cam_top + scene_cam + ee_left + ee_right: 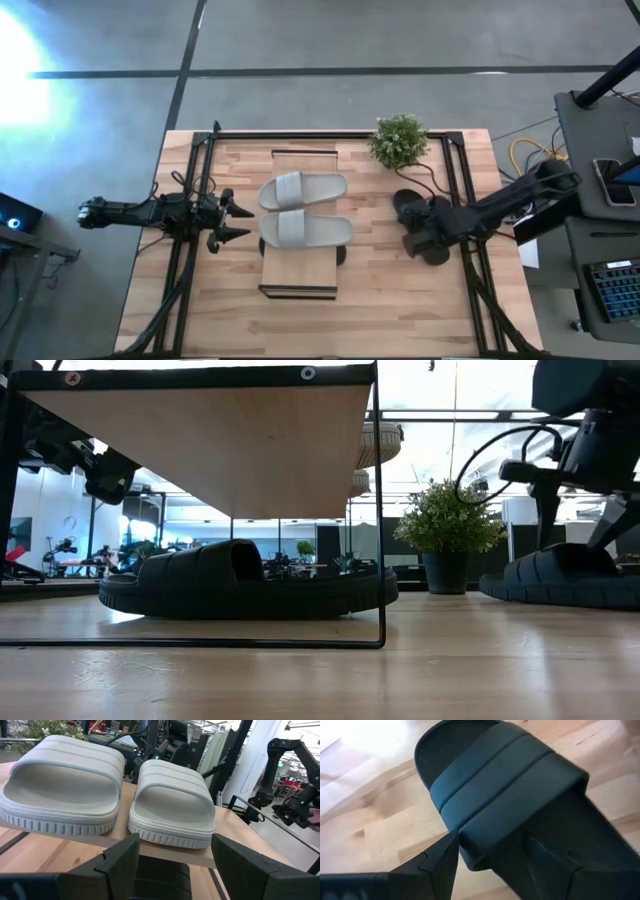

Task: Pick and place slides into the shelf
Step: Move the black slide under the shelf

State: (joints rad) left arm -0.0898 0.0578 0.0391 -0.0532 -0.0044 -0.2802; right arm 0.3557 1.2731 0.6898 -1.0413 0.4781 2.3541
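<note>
Two light grey slides (303,190) (305,230) lie side by side, soles down, on the shelf's plank top (300,275). A black slide (240,585) rests on the table under the shelf. Another black slide (405,207) (510,785) lies on the table to the shelf's right. My right gripper (415,235) (495,855) slants down over it, open, with its fingers astride one end of the wide strap (485,820). My left gripper (249,222) (175,855) waits open and level at the shelf's left side, facing the grey slides (172,800). My right gripper comes at the black slide's strap from above, slanting down. One fingertip (447,847) stands beside the strap's edge and the other (555,860) over the slide's far side. I cannot tell whether either finger touches it.
A small potted plant (398,140) (447,530) stands on the table behind the right black slide, with a dark cable (490,445) looping above it. Dark frame rails (455,190) run along the table's left and right sides. Bare wood (390,300) lies near the front edge.
</note>
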